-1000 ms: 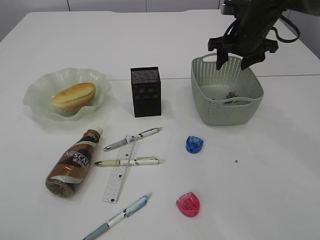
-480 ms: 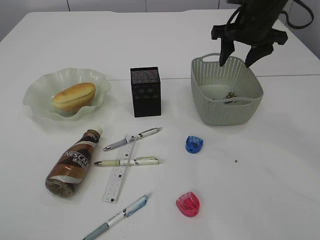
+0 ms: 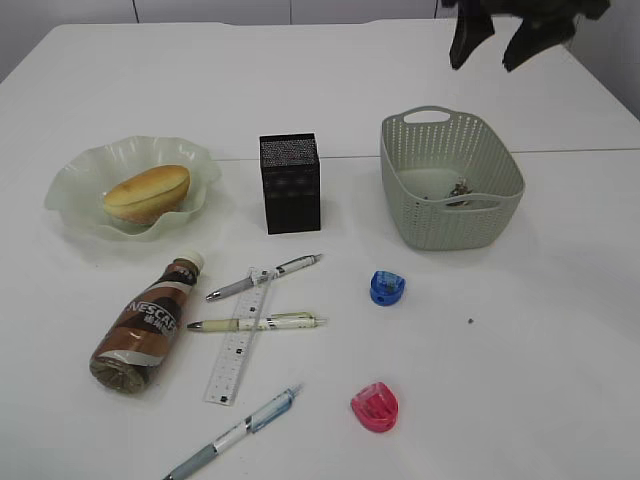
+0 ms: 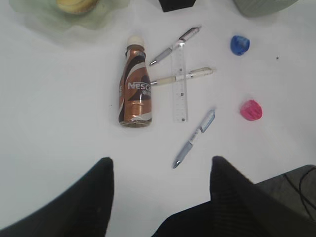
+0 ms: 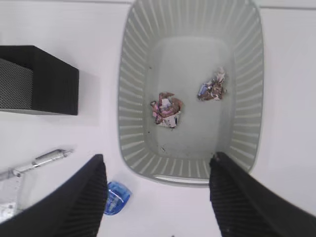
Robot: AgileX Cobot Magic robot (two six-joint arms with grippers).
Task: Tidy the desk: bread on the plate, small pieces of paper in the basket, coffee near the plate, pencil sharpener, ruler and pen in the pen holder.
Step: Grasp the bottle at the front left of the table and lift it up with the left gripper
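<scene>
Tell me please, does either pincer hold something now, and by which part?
Nothing is held. The left pincer and the right pincer both stand open and empty.

Slanted exterior view; two downward wrist views

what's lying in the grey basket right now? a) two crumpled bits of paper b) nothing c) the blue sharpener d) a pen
a: the right wrist view looks straight down into the basket and shows two crumpled paper pieces on its floor; the blue sharpener lies outside on the table.
</scene>
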